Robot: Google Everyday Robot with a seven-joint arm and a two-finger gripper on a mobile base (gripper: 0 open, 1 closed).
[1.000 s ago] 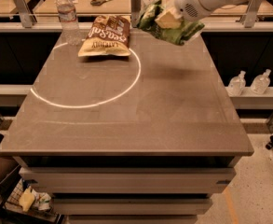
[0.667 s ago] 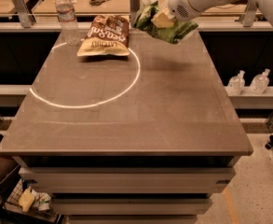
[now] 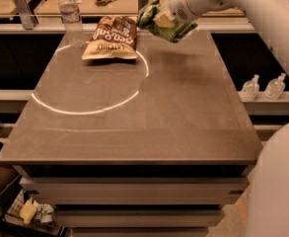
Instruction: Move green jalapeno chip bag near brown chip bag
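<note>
End effector point(image 3: 164, 18) clamped on crinkly green jalapeno chip bag point(image 3: 176, 32), airborne just beside crumpled brown chip bag point(image 3: 112, 38) on table point(image 3: 183, 112).

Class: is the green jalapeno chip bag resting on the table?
No: the gripper holds the green jalapeno chip bag aloft over the table's far side, beside the brown chip bag.

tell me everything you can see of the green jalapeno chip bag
The green jalapeno chip bag is crinkly, light green, foil-like, crumpled and tilted. The gripper, over the far end of the table, is shut on its upper part and holds it in the air, its shadow on the tabletop below. It touches nothing else; the brown chip bag lies apart, to its left in the picture.
</note>
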